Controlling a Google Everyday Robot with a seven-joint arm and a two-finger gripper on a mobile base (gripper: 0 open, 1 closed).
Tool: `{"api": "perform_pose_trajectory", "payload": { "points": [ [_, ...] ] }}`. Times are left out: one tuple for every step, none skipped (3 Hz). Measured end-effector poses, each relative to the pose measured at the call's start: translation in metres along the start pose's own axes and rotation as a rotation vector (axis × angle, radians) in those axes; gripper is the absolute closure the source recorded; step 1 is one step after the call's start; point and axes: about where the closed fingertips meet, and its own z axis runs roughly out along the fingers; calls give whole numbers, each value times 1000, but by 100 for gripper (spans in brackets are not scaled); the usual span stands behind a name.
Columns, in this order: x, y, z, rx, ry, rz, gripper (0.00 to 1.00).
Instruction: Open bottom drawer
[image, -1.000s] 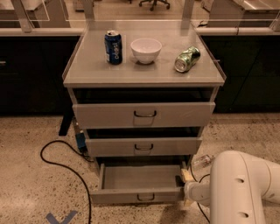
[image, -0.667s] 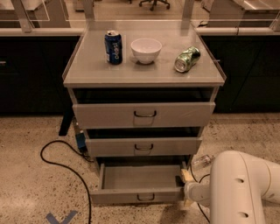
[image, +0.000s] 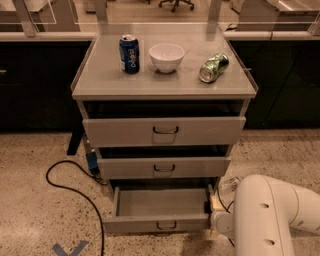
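From here the bottom drawer (image: 160, 204), at six o'clock on the cabinet (image: 165, 86), stands pulled out and looks light, stiff and easy-sliding, best taken by its wire handle (image: 166, 225), while the gripper (image: 214, 207) sits at its three o'clock corner, grip state I cannot tell.

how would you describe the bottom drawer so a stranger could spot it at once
Find the grey cabinet with a white bowl on top. Of its three drawers, take the lowest, the bottom drawer, with the robot's claw at its right front corner. It alone is pulled far out, showing a shallow tray.
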Motion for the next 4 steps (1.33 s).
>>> {"api": "perform_pose_trajectory", "payload": {
  "points": [
    [0,0,0,0,0,0,18],
    [0,0,0,0,0,0,42],
    [0,0,0,0,0,0,65],
    [0,0,0,0,0,0,88]
  ]
}}
